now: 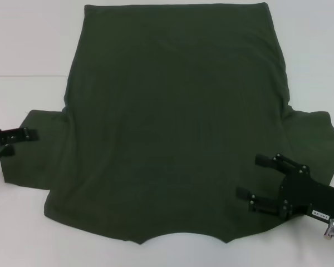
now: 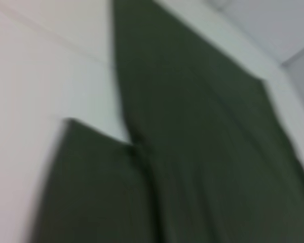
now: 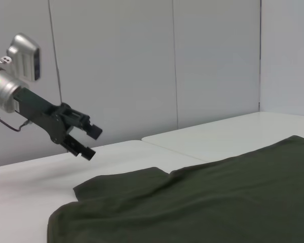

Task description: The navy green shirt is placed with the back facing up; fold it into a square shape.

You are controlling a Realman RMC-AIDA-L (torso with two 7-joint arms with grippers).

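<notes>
Navy green shirt point(image 1: 172, 122) is what you have spread flat on the white table point(image 1: 22, 39), filling most of the head view. Its straight hem lies at the far edge and the curved neckline at the near edge, facing you. One short sleeve sticks out toward each side, and the body shows only faint wrinkles.

Your left gripper point(image 1: 32, 134) comes in from the left side of the table, with its tip over the outer edge of the left sleeve. From the right wrist camera you can see this same gripper point(image 3: 86, 140) hanging in the air above the table, just past the sleeve, apart from the fabric. Its two black fingers stand spread with a clear gap between them, and nothing is in that gap.

Your right gripper point(image 1: 247, 177) reaches in from the lower right corner, over the shirt near the right shoulder. Its two fingers point(image 1: 264, 160) point toward the middle of the garment and are set wide apart, holding nothing. They hover above the cloth without touching it.

Your left wrist camera gives you a blurred look down on the shirt point(image 2: 192, 167), where the sleeve meets the side seam, with the pale table point(image 2: 35, 76) beside it.
</notes>
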